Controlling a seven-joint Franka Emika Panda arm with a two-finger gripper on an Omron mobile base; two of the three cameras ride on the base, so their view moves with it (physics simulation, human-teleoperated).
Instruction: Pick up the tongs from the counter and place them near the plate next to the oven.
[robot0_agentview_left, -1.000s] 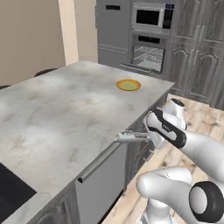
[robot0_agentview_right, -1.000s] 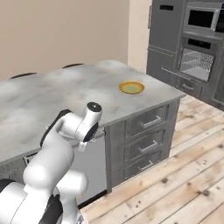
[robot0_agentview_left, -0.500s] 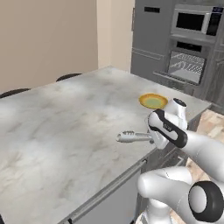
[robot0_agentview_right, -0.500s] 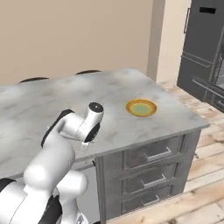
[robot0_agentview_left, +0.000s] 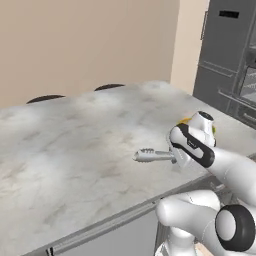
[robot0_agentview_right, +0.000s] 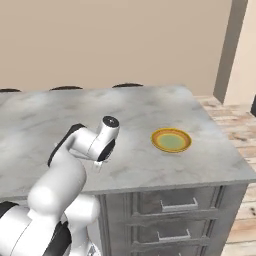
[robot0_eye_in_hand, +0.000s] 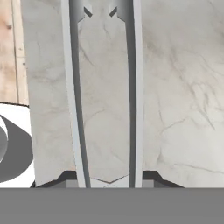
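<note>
Two slim steel arms of the tongs run straight up the hand view, and the gripper is clamped on their near end, jaws squeezed in against the outer sides. In the left base view the tongs stick out level from the hand over the counter, scalloped ridged tips leading, carried just above the stone rather than resting on it. Now the relation that matters: the plate sits on the same top, near the end of the island, to the right of the hand in the right base view and apart from it, with bare marble between. The tongs' long axis points away from the plate, across the slab, so the next move looks like a sideways carry toward that yellow disc, then a lowering beside it. Materials: polished grey-white veined stone, thin smooth metal, a flat glossy plate with a greenish centre. Dark grey tall cabinetry stands beyond the island's end; the oven itself I cannot make out clearly.
</note>
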